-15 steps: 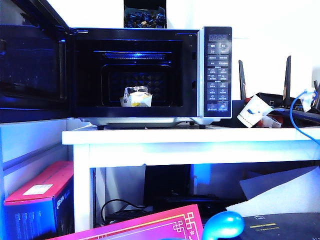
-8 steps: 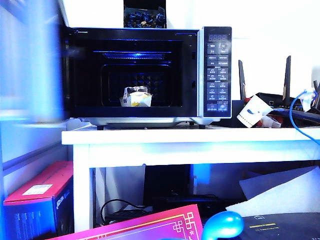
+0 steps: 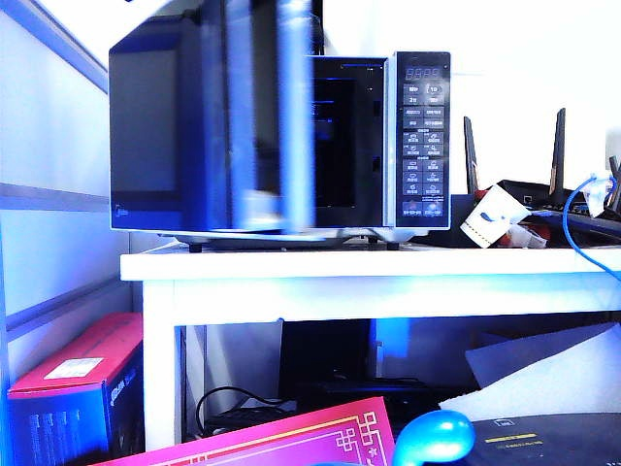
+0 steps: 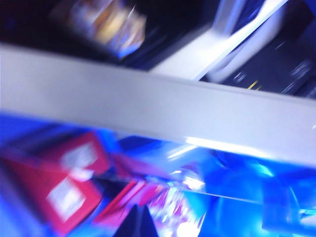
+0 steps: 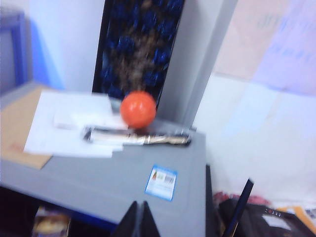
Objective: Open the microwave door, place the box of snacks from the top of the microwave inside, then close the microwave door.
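Fingertips of the left gripper (image 4: 136, 222) show only as a dark wedge at 6 o'clock in the left wrist view — blur too heavy to tell whether spread or pressed together. Beyond them, a broad pale band (image 4: 158, 116) crosses the frame; above it, at about 11 o'clock, a yellowish smear that is probably the box of snacks (image 4: 111, 22), lying in a dark recess.

Right gripper (image 5: 138, 219) pressed together, holding nothing, idle above the grey top of the microwave (image 5: 123, 185), where an orange ball (image 5: 138, 109) and loose papers (image 5: 74, 129) sit. At 7 o'clock in that view, under the top's front edge, a pale yellow blur, probably the box again.

Exterior view: neither gripper visible. Microwave door (image 3: 209, 121) motion-smeared and part-way across the opening, only a strip of the cavity open beside the button panel (image 3: 424, 141). Box hidden behind the door there.

Judgement: the closing step is in hand — the last one. Next call: press the door fully home against the frame until it latches.
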Controlling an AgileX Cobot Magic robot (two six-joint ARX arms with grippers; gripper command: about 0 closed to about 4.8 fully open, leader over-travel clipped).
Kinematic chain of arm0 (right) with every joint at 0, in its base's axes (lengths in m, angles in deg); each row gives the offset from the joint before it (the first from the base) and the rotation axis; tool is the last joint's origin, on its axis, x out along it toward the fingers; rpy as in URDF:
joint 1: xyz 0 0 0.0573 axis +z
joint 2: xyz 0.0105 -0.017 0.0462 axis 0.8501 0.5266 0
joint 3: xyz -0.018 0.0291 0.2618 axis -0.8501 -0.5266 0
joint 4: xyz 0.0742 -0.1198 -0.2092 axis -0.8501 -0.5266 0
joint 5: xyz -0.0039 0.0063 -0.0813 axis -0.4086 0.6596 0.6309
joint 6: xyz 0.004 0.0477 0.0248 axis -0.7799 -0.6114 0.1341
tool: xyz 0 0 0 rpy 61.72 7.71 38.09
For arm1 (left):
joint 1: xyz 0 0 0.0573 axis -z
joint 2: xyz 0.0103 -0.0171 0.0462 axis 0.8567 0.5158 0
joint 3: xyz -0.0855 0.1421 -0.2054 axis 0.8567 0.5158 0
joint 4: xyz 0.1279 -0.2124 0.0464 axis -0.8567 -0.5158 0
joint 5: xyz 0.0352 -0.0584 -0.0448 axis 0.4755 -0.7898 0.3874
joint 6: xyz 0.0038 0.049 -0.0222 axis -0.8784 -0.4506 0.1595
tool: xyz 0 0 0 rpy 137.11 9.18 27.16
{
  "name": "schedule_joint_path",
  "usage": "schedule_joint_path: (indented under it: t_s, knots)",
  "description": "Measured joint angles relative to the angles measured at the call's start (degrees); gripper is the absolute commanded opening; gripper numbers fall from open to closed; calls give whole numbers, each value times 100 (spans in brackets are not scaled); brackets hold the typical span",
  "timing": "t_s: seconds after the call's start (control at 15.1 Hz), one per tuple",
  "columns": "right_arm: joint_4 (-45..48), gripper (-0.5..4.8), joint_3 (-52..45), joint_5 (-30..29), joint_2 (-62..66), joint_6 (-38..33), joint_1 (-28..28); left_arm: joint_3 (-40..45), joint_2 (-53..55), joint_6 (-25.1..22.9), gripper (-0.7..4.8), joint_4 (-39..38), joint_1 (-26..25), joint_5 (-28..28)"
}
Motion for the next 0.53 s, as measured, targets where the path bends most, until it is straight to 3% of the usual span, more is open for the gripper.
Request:
schedule_joint_path:
  t_s: [0.53]
  knots:
    - [33,-5,7,4,-2,-7,-31,2,903,-4,-6,1126,817,-319]
